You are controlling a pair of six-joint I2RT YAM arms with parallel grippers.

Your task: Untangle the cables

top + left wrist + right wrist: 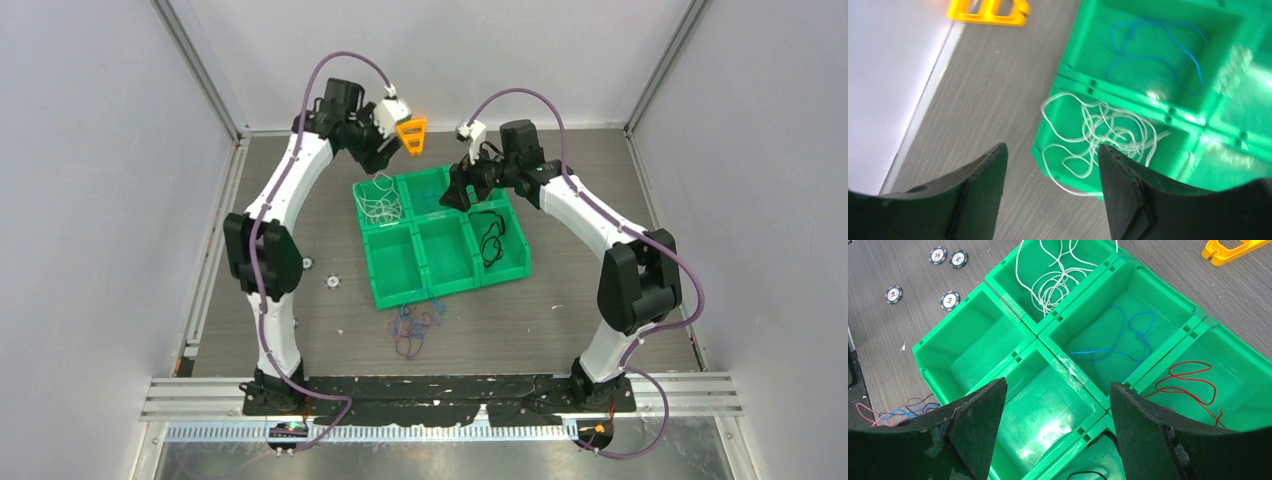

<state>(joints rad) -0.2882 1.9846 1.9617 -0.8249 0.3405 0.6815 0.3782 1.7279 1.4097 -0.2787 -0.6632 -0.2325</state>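
A green six-compartment tray point(395, 270) holds sorted cables. The white cable point(1098, 130) lies bunched in the back-left compartment, one loop hanging over the rim. A blue cable point(1158, 55) lies in the back-middle compartment, a red one point(1193, 382) in the back-right, a black one point(490, 235) in the front-right. A tangle of blue, red and purple cables point(415, 328) lies on the table in front of the tray. My left gripper point(1050, 150) hangs open and empty above the tray's back-left corner. Over the tray's middle, my right gripper point(1058, 385) stands open and empty.
An orange triangular piece point(411, 135) lies behind the tray by the back wall. Small round discs point(330, 283) lie on the table left of the tray. Enclosure walls stand close on the left, right and back.
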